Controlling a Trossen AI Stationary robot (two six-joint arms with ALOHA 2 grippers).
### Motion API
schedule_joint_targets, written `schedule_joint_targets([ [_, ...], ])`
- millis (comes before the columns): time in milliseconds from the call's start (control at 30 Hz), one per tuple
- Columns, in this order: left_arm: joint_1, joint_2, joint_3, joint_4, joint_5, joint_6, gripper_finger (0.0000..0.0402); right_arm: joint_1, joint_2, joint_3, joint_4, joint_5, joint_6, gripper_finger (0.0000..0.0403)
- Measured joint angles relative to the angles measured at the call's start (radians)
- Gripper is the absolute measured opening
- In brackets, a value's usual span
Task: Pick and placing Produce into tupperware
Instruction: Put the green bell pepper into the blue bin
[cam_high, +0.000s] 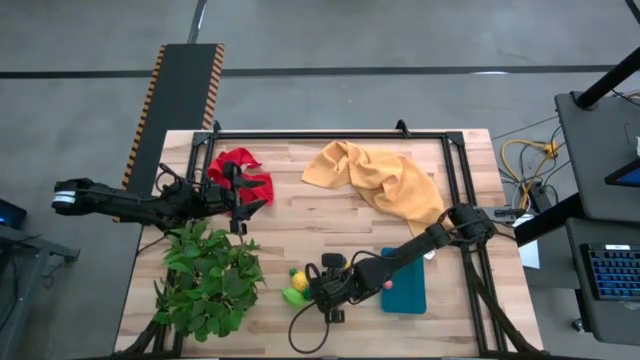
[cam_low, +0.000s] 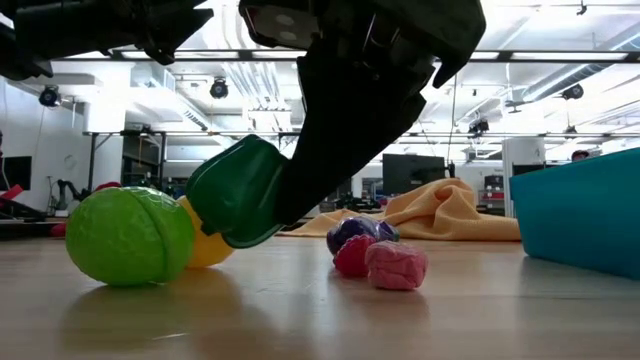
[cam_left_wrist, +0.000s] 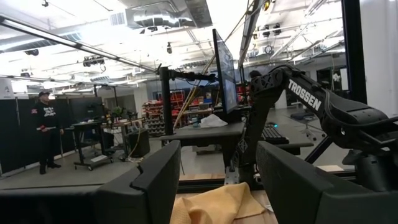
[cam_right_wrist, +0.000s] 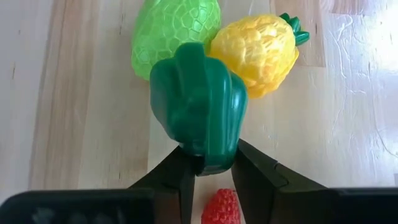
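In right pincer (cam_right_wrist: 210, 163): green pepper (cam_right_wrist: 198, 106), tilted

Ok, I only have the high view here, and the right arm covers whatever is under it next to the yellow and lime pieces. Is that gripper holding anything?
Observer: Yes. The right wrist view shows the right gripper with a finger against each side of a dark green pepper.
Operator: Anything else down there that I can't make out?
Observer: A red strawberry lies on the wood beneath that gripper.
Operator: More small pieces?
Observer: The low view shows a purple piece and a pink piece together on the table.
Operator: And the left gripper?
Observer: Its wrist view shows it open and empty, with the yellow cloth beyond it.
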Motion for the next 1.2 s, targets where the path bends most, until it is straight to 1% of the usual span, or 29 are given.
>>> schedule_joint_targets([
  [767, 0.0, -0.001, 0.0, 0.0, 0.0, 0.0, 0.0196, 0.0, 0.0, 0.0, 0.01, 0.0, 0.002, 0.0078],
  [1200, 0.0, 0.0, 0.0, 0.001, 0.0, 0.0, 0.0196, 0.0, 0.0, 0.0, 0.022, 0.0, 0.002, 0.0102],
])
